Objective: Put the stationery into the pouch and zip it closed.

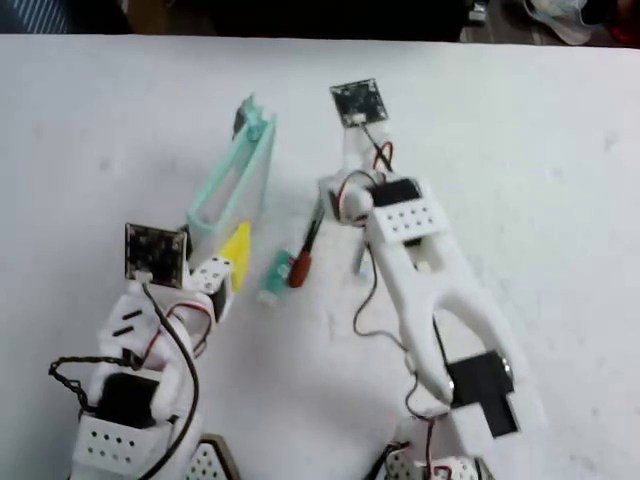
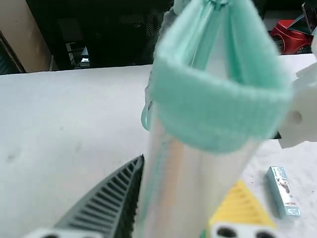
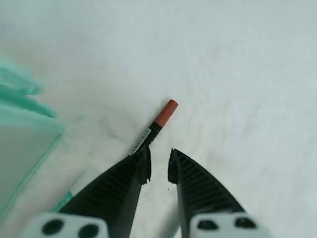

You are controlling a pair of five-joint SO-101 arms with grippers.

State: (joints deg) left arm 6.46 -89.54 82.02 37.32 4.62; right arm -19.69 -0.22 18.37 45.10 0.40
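- Jaws: left gripper [image 2: 190, 171] clamps pouch [image 2: 218, 109]; right gripper [image 3: 158, 166] slightly parted, empty.
- Eraser [image 1: 273, 272] at pouch's 5 o'clock, pen [image 3: 157, 124] just beside.
- Pen's dark end hidden under right gripper.

Pen [image 1: 308, 245] and probable eraser [image 1: 273, 275] crowd the gap between pouch [image 1: 240, 180] and right claw [image 3: 158, 166].

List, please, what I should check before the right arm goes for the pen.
1. Pouch held in left gripper: ok.
2. Pouch mouth open: ok, its teal rim stands apart in the left wrist view.
3. Right gripper open: ok, though the gap is narrow.
4. Pen between the jaws: not ok, it runs under one finger.
5. Eraser apart from the pen: cannot tell, they lie very close.
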